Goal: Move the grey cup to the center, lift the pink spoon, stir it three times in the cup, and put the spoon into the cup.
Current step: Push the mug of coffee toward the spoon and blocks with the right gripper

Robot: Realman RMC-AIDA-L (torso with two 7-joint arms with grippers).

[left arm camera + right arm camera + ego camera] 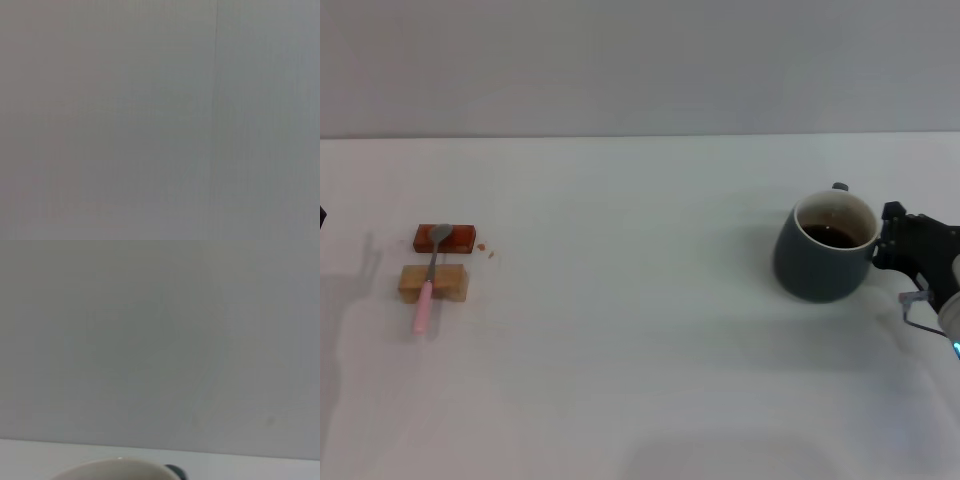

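Worktop, white and matte, fills the head view up to a grey wall. The grey cup stands upright near the right edge, about midway between the front and rear edges: a dark slate rounded mug, cream inside, with dark liquid in it; its rim also peeks into the right wrist view. The right gripper reaches in from the right edge, its black fingers touching the cup's right side at the handle; whether they clamp it I cannot tell. Near the left edge lie a tan wooden block and, just behind it, a red-brown block. The pink spoon rests across both, grey bowl on the red-brown block, pale handle pointing toward the front edge.
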